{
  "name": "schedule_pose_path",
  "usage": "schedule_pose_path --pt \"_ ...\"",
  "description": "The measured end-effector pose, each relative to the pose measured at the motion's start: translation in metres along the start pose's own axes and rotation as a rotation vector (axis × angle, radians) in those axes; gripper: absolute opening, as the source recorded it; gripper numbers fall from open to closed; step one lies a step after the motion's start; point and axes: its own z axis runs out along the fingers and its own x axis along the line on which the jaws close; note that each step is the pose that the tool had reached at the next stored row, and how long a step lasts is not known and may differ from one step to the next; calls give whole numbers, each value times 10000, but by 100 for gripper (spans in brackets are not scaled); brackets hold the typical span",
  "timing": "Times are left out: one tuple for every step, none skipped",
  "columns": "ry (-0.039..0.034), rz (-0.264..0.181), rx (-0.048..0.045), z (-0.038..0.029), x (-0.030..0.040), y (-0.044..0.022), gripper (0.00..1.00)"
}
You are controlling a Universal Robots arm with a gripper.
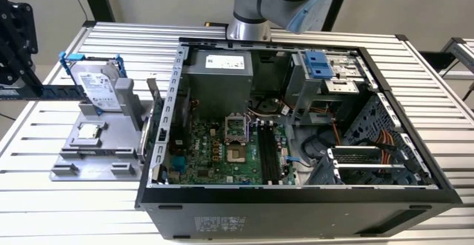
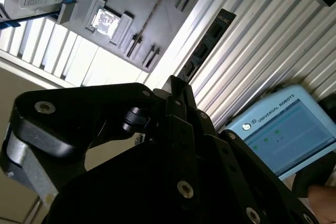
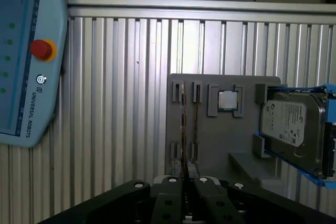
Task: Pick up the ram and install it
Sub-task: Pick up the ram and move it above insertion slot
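**Item:** ram (image 1: 48,91), a thin blue-green stick with dark chips.

**Location:** in the air at the exterior view's left edge. It is held level, well above the grey tray (image 1: 111,142) and the ribbed table (image 1: 44,211).

**Holder:** claw (image 1: 22,85), black, closed on the ram from above. In the second wrist view the stick juts out past the fingertips.

**Also on the tray:** hard drive (image 1: 100,84) in its blue frame and a small square chip (image 1: 89,131) (neither belongs to this job).

**Destination:** the long black slots (image 1: 268,156) on the green board inside the open computer case (image 1: 296,214). They are well apart from the claw and appear bare.

**Status:** the pick-up looks done, since the ram hangs clear of the tray. The install is all left: the stick is not yet over the case and not yet seated in a slot.
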Motion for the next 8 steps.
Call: schedule_pose_path --pt "1 0 -1 -3 0 0 0" --pt "2 0 -2 -6 0 0 0" --pt "1 0 -1 -9 0 0 0" --pt "0 0 0 -14 0 0 0" --pt "1 0 -1 -22 0 0 0" --pt "1 0 -1 -31 0 0 0" --pt "0 0 0 -40 0 0 0" --pt "1 0 -1 -52 0 0 0"
